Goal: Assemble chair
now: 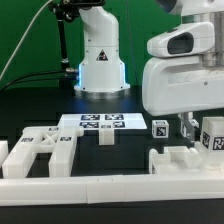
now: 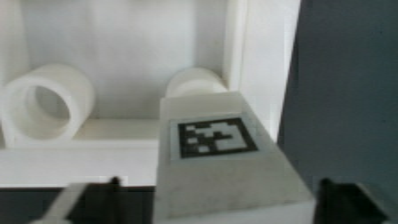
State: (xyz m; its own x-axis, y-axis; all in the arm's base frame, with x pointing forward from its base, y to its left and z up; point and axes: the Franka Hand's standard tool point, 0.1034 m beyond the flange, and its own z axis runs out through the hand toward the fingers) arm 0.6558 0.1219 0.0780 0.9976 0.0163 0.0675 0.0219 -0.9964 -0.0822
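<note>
A white square chair leg [image 2: 217,150] with a black-and-white tag on its face stands upright between the jaws of my gripper [image 2: 217,200]. The dark fingers [image 2: 98,198] sit on either side of it with a gap on each side, so the gripper is open around the leg. In the exterior view the gripper [image 1: 207,131] hangs low at the right over the tagged leg [image 1: 213,138]. Behind the leg lies a white chair part [image 2: 71,105] with round openings.
The marker board [image 1: 100,122] lies mid-table in front of the robot base [image 1: 100,65]. A flat white chair part [image 1: 40,152] lies at the left, a small block [image 1: 105,137] by the board, a tagged cube [image 1: 160,128] further back, another part [image 1: 180,160] at the right. A low white rim wall [image 1: 110,187] runs along the front.
</note>
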